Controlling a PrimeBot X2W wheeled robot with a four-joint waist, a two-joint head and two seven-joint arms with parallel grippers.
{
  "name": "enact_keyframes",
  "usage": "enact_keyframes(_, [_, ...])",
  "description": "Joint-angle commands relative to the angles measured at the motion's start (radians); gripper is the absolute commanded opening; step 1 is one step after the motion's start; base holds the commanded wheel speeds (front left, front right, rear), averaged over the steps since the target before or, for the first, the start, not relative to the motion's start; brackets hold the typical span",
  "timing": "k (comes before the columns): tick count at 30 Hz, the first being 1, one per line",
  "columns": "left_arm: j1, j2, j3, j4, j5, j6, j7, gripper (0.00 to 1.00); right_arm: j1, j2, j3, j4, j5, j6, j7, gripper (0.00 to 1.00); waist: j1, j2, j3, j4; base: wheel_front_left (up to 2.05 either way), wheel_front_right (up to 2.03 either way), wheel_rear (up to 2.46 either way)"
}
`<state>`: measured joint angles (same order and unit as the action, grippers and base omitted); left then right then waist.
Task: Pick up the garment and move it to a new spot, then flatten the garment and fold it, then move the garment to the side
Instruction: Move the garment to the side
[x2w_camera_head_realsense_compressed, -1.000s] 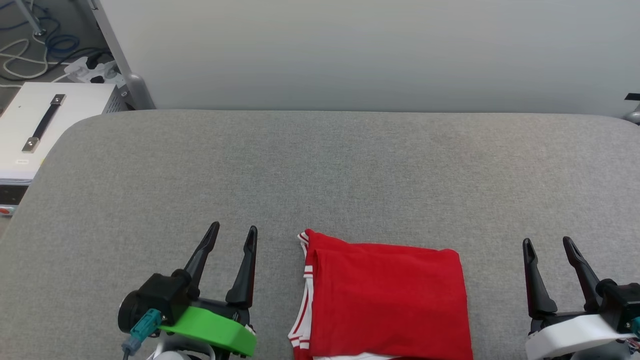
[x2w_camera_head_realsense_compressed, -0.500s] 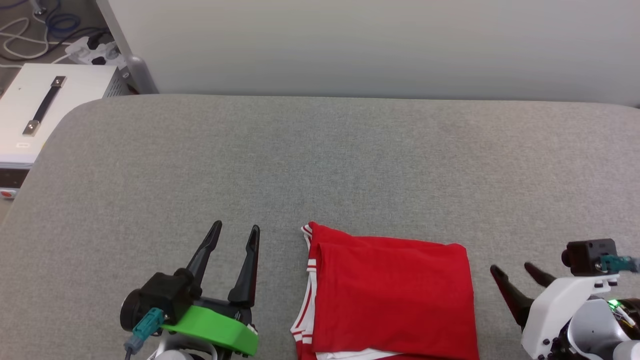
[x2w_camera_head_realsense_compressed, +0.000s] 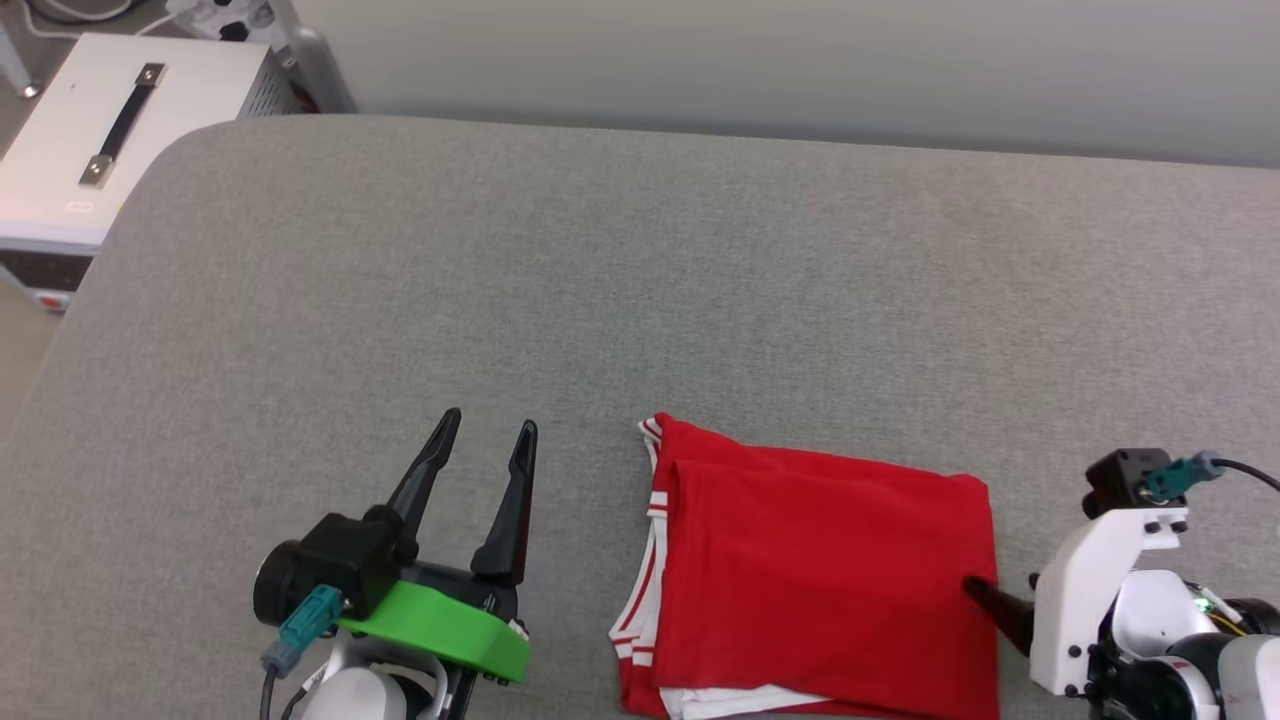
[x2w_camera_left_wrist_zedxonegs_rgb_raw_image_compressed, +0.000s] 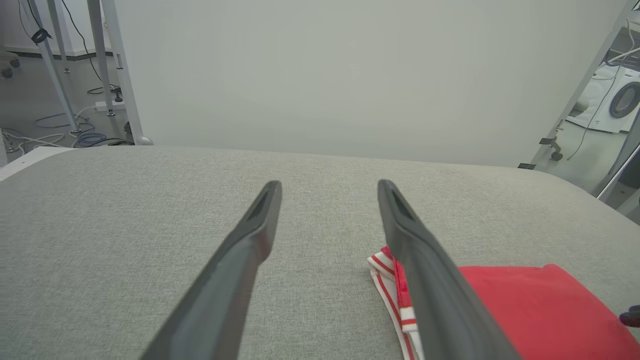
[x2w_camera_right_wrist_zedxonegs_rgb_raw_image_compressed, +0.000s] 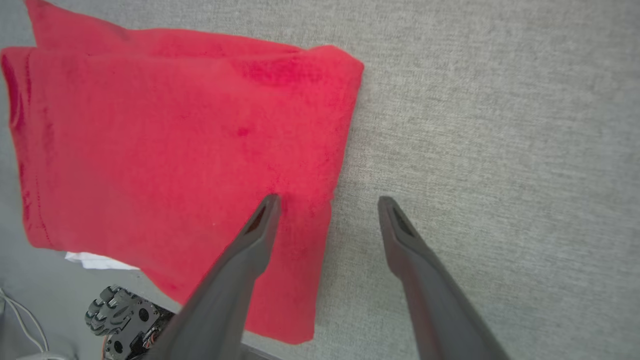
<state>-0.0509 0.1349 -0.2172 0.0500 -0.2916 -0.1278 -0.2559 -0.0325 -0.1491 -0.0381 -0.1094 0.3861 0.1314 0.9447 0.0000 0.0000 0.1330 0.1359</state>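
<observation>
On the near half of the grey table (x2w_camera_head_realsense_compressed: 600, 250), close to the robot's edge, lies the garment (x2w_camera_head_realsense_compressed: 830, 580). It is already folded into a flat red packet, somewhat wider than deep in the head view and turned a little askew. A sliver of white shows under its near edge. It sits between the two arms, well nearer the right one.

The right gripper (x2w_camera_right_wrist_zedxonegs_rgb_raw_image_compressed: 328, 201) is tipped down over the packet's right border, jaws spread wide and holding nothing. In the right wrist view that border runs up between the two fingers. One finger (x2w_camera_right_wrist_zedxonegs_rgb_raw_image_compressed: 245, 255) stands over red cloth just inside the edge, the other (x2w_camera_right_wrist_zedxonegs_rgb_raw_image_compressed: 415, 260) over bare table just beside it. Whether either tip touches yet cannot be told. So the cloth lies straight under and to the inner side of these jaws, and the folded edge runs roughly along the fingers, not across them.

The left gripper (x2w_camera_head_realsense_compressed: 490, 422) is held up at the packet's other side, apart from it. Its jaws are also wide and empty and point away from the robot. The garment's left border, with its red-white trim (x2w_camera_head_realsense_compressed: 655, 505), lies just off to its right.

Folding looks done, so the step in hand is probably the last one, shifting the packet aside. The right arm is the one placed for it. A pinch would need the outer finger to get under the border. If it catches only the top layer, the fold may open.
</observation>
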Motion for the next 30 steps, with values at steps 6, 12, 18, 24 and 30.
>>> enact_keyframes(6, [-0.041, -0.002, -0.005, 0.003, 0.006, -0.003, -0.006, 1.00, -0.038, 0.026, 0.019, 0.085, -0.006, -0.001, 0.007, 1.00, 0.0000, 0.0000, 0.053, 0.053, 0.00, 0.00, 0.00])
enact_keyframes(12, [-0.059, -0.012, -0.013, 0.010, 0.006, -0.003, -0.006, 1.00, -0.033, 0.011, 0.092, 0.195, -0.001, -0.001, -0.007, 0.86, 0.0000, 0.0000, 0.063, 0.070, 0.00, 0.00, 0.00])
enact_keyframes(18, [-0.053, -0.009, -0.011, 0.018, 0.007, -0.003, -0.006, 1.00, -0.049, -0.030, 0.129, 0.228, -0.008, -0.001, -0.073, 0.00, 0.0000, 0.0000, 0.039, 0.059, 0.00, 0.00, 0.00])
enact_keyframes(24, [-0.038, -0.002, -0.013, 0.017, 0.004, -0.003, -0.006, 1.00, -0.079, -0.110, 0.181, 0.191, -0.026, -0.001, -0.155, 0.00, 0.0000, 0.0000, 0.005, 0.010, 0.00, 0.00, 0.00])
enact_keyframes(30, [-0.037, -0.003, -0.042, 0.013, 0.004, -0.003, -0.006, 1.00, -0.108, -0.274, 0.254, 0.108, -0.074, -0.001, -0.197, 0.00, 0.0000, 0.0000, 0.002, -0.064, 0.00, 0.00, 0.00])
